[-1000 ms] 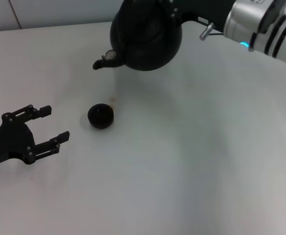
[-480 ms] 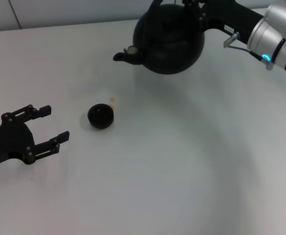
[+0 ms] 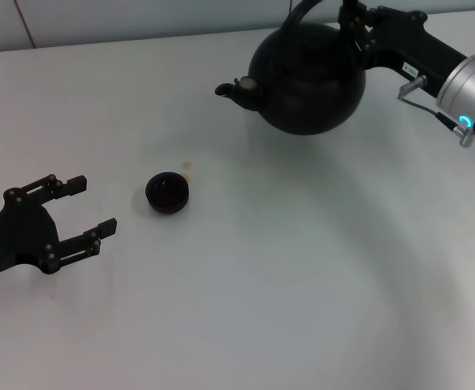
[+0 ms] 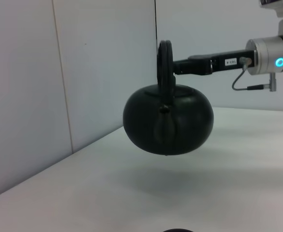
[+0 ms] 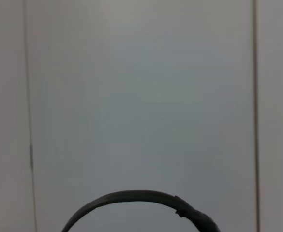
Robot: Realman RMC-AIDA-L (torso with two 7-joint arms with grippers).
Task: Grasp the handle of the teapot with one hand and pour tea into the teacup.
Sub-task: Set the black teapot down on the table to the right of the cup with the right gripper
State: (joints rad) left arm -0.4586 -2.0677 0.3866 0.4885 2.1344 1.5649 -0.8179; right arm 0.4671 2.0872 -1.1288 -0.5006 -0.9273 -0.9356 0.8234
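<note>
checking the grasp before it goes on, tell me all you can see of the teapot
The round, squat, matte-black teapot hangs upright in the air above the white table, as the left wrist view shows. Its short spout points toward the robot's left. The right end effector grips its tall arched black handle. Nothing else touches it.

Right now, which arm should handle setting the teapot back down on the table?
The right. Its right gripper already holds the teapot by the handle, hanging clear above the table. The left gripper sits open and empty beside the teacup, far from the pot.
</note>
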